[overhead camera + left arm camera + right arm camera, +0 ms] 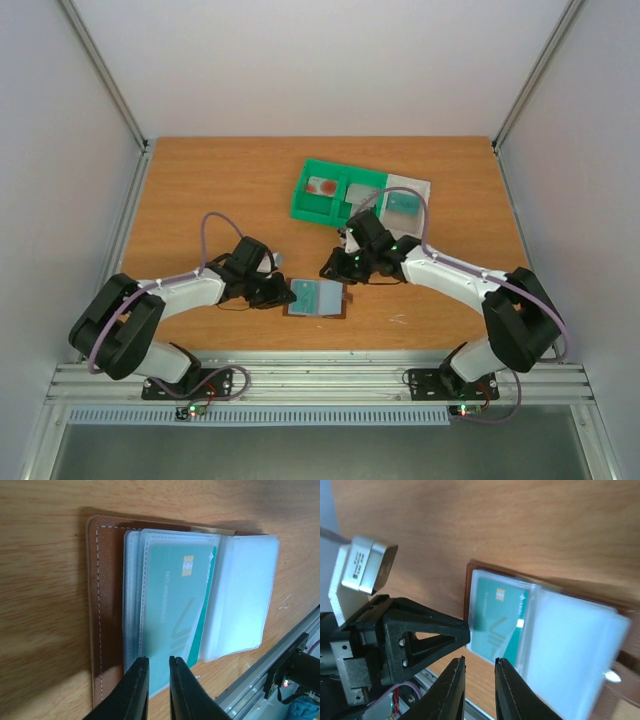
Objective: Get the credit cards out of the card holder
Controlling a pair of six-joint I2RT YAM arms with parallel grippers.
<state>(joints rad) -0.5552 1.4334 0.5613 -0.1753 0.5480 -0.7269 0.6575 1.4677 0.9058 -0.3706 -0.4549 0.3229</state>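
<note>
The card holder [343, 300] lies open and flat on the wooden table, brown cover [107, 605] down and clear sleeves fanned up. A teal credit card [175, 610] with a gold chip sits inside a sleeve; the right wrist view shows it too [495, 620]. My left gripper [287, 295] is low at the holder's left edge. Its fingertips [159, 659] stand a narrow gap apart over the sleeve's edge, with nothing pinched between them. My right gripper [333, 268] hovers above the holder's far edge, jaws slightly apart and empty.
A green-and-white compartment tray [300, 205] stands behind the holder with cards lying in it [322, 186]. The holder's snap tab [612, 677] sticks out on the right side. An aluminium rail [320, 380] runs along the table's near edge, close to the holder.
</note>
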